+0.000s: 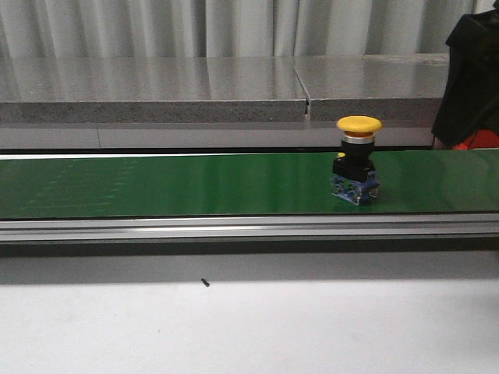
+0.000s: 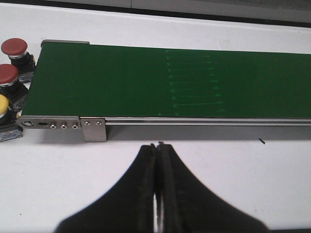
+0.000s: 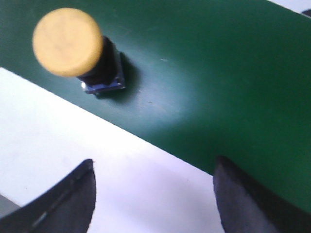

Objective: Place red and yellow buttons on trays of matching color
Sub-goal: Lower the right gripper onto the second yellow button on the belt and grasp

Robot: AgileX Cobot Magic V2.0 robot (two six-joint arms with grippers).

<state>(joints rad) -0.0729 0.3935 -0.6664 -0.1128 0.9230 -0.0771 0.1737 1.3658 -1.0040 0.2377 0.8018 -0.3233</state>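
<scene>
Right gripper [image 3: 153,194] hangs with its two dark fingers spread wide and nothing between them, poised over the near edge of the green belt [image 1: 171,185], the yellow button [image 3: 73,46] just ahead and off to one side. Left gripper [image 2: 158,189] is pressed closed, pads touching, holding nothing, over bare white tabletop [image 1: 249,327] just short of the conveyor's aluminium side rail [image 2: 194,121].

In the front view the yellow button [image 1: 359,160] stands upright on the belt toward its right end, nearer the front edge than the back. It looks like a rigid, light, top-heavy part: a broad smooth mushroom cap on a narrow black collar above a squarish blue-and-black base. The domed cap would likely slip out of a pinch, so the flat-sided black body below it seems the safer hold, with the fingers closing across it from above.

Room is generous: the belt around the button is bare, and only the rail and belt edge sit close. Beyond the belt's left end, two red buttons [image 2: 12,58] and part of another yellow one [image 2: 4,108] wait in a cluster. Farther back, a grey ledge [image 1: 156,89] runs behind the belt. No tray can be clearly made out.
</scene>
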